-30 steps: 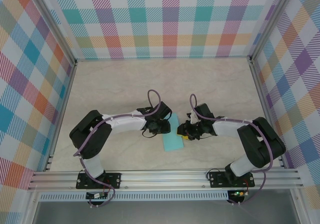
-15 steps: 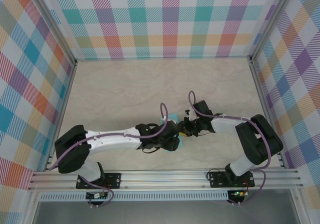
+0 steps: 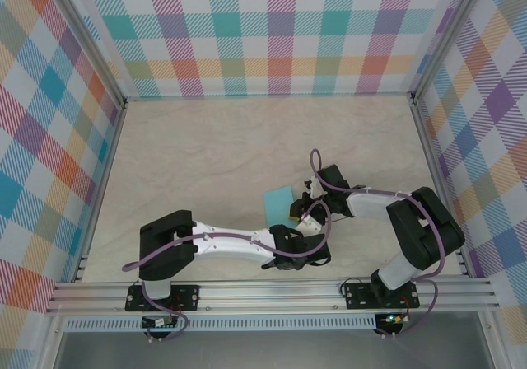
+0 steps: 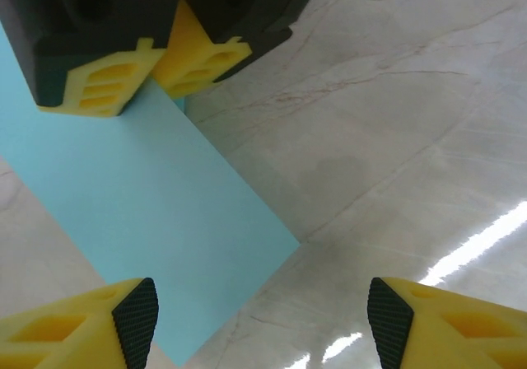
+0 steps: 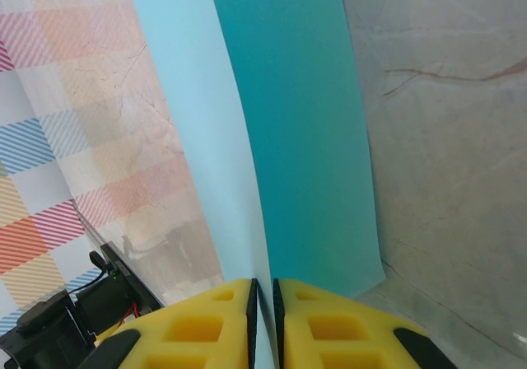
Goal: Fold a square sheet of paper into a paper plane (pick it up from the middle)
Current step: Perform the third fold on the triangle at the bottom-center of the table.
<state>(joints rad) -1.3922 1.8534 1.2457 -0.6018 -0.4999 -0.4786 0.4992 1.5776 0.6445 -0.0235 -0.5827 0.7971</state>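
Now right fingers (image 5: 235, 311) pinch the paper (image 5: 296, 122); left fingers (image 4: 74, 328) spread.

Top external looks steeply down from the near edge over the whole counter (image 3: 206, 138). Both wrist views sit close and low, sharing the teal paper (image 4: 123, 196).

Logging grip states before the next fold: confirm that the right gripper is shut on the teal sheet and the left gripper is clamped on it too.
Wrong on the left: the left gripper is open, its jaws wide apart, as the left wrist view shows. The right gripper is shut on the square sheet of paper.
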